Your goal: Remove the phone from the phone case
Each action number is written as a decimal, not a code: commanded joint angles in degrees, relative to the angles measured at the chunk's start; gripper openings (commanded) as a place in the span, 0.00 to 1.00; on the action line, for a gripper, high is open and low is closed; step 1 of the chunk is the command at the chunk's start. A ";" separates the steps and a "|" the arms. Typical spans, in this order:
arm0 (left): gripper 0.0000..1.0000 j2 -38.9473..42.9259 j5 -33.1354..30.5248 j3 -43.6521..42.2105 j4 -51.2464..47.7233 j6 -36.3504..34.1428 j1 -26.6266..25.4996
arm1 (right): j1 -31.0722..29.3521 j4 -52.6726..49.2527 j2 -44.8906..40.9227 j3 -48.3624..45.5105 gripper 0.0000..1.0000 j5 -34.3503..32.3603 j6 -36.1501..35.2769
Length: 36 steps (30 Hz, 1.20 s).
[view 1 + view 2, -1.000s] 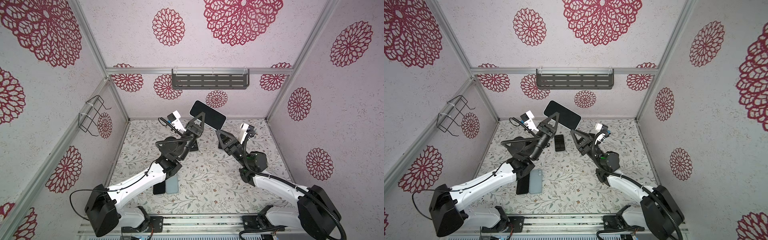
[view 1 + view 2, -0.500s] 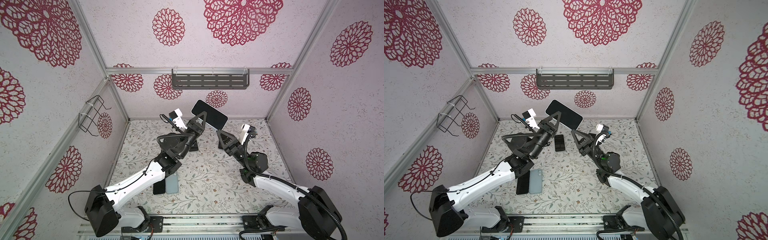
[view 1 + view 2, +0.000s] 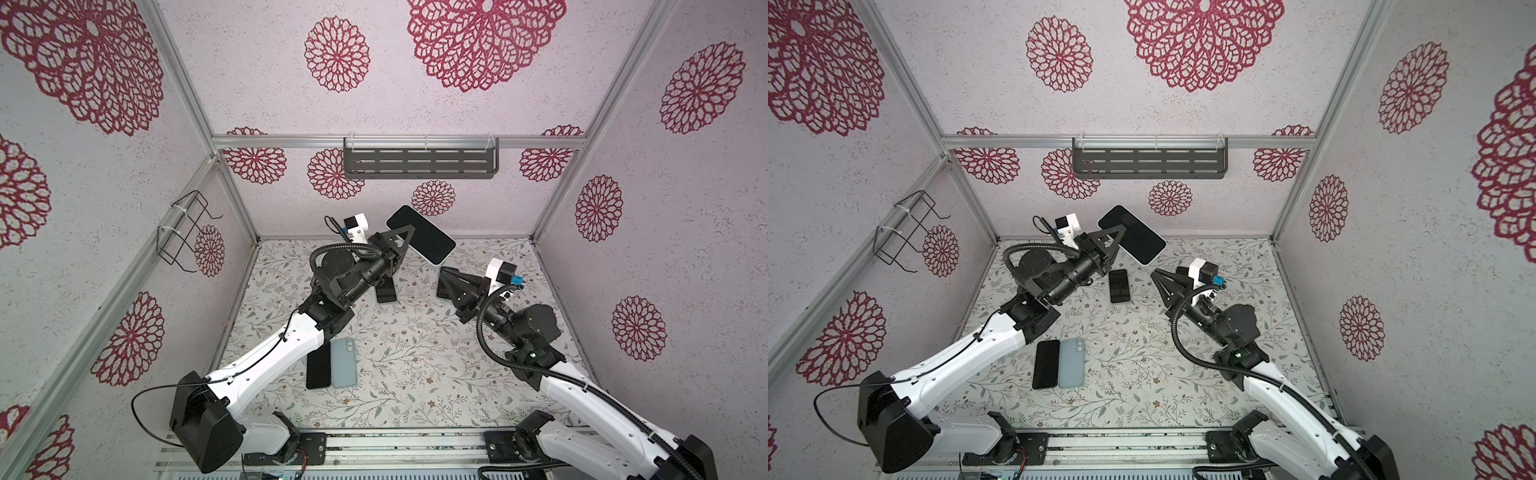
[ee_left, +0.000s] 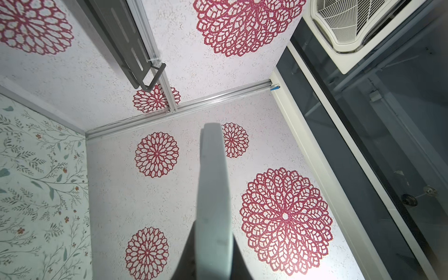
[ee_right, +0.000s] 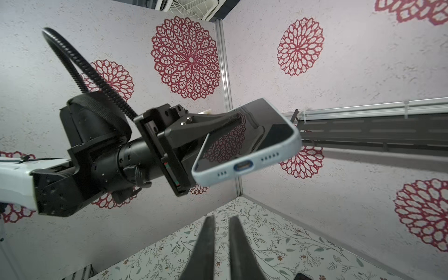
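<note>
The left gripper (image 3: 409, 237) held aloft a black-screened phone (image 3: 424, 237) seated in its pale blue plastic case (image 5: 208, 178). Its jaws were clamped across 1 long edge, with 1 finger flat on the glass. The phone hung well above the floral-patterned table (image 3: 415, 374), screen turned up toward the top cameras. Its long axis ran crosswise to the left gripper's fingers: the far end pointed at the back wall, and the charging-port end pointed down toward the right gripper (image 5: 221, 219). That gripper hovered just short of the port end, apart from it, its 2 fingers parted by a narrow gap and holding nothing. The port end, the outer long edge and the far end all stood in open air. Beneath the left gripper a bare black handset (image 3: 1119, 286) lay flat on the table. Nearer the front of the table, beside the left arm, lay another black handset (image 3: 1046, 364), just beside a pale blue shell (image 3: 1072, 362).
</note>
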State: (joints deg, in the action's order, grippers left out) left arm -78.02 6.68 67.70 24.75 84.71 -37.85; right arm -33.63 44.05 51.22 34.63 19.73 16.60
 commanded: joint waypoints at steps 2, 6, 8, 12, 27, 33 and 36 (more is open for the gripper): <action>0.00 0.83 9.33 1.82 0.32 0.40 4.80 | 1.00 -4.45 -6.07 -4.98 0.58 -0.54 0.81; 0.00 4.24 8.29 0.18 -3.43 -4.34 6.38 | 3.50 -1.94 -6.32 -4.63 0.75 1.52 10.51; 0.00 5.28 6.28 -2.23 0.90 -6.02 6.24 | 3.52 5.94 -2.92 -4.14 0.78 3.77 17.53; 0.00 4.81 3.55 -3.88 8.30 -8.53 3.96 | 2.45 26.22 7.08 -3.25 0.80 5.14 33.05; 0.00 3.31 -3.14 -8.05 17.18 -9.56 0.80 | -4.60 43.36 21.34 2.96 0.71 0.70 40.35; 0.00 2.87 -3.49 -8.59 18.78 -9.12 0.41 | -4.53 47.94 25.86 5.09 0.57 0.23 43.82; 0.00 2.78 -3.58 -8.86 18.93 -9.10 0.15 | -4.52 50.13 27.42 5.50 0.52 -0.12 45.04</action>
State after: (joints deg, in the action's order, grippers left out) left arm -75.48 3.86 58.92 37.93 76.03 -37.08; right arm -38.06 86.37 78.48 37.93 20.60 59.46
